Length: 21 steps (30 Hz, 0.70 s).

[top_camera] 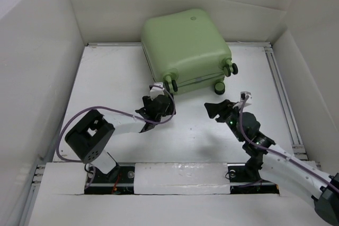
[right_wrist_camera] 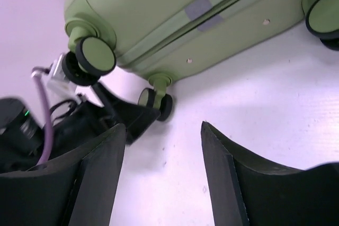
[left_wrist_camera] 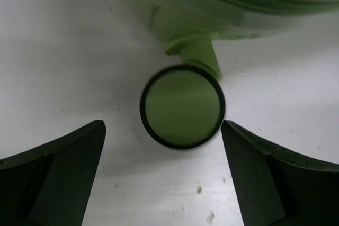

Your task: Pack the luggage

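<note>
Left tool (left_wrist_camera: 163, 125) and right tool (right_wrist_camera: 162, 127) gape empty near the luggage (top_camera: 185, 46).

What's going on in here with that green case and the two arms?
Two robot arms are busy with the pale green luggage, which lies flat on the white table. It looks shut, with its wheels facing the arms. The left gripper is open right in front of one wheel, not touching it. The right gripper is open too, a little back from the wheeled end. Neither holds anything at this moment.
</note>
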Each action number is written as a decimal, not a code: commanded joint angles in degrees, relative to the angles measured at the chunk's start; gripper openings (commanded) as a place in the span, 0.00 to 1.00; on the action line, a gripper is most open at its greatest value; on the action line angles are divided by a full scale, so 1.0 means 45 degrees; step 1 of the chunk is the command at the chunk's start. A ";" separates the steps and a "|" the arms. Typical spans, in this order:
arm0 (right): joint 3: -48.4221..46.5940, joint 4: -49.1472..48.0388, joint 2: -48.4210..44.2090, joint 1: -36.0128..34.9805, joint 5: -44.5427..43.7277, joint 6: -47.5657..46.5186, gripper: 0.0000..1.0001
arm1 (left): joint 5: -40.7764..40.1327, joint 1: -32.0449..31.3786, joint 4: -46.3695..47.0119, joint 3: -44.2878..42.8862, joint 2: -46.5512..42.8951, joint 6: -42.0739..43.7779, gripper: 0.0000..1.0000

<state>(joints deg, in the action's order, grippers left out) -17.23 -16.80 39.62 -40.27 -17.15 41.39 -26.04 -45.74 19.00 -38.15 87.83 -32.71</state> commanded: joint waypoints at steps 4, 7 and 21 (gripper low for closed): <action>0.0489 0.1310 -0.1185 -0.0563 -0.0233 0.0061 0.65 | -0.0289 0.0807 0.1107 -0.1892 0.1689 0.0821 0.83; 0.0646 0.1311 -0.1186 -0.0797 -0.0369 0.0178 0.65 | -0.0150 0.0808 0.1420 -0.2419 0.2180 0.1096 0.73; 0.1174 0.1174 -0.0932 -0.1285 -0.0877 0.0432 0.65 | -0.0015 0.0808 0.1540 -0.0900 0.0681 0.0806 0.00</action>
<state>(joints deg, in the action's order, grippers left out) -11.81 -10.44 35.68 -45.52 -19.38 43.16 -26.09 -43.62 22.22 -43.59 96.23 -35.14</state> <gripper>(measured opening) 0.645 0.512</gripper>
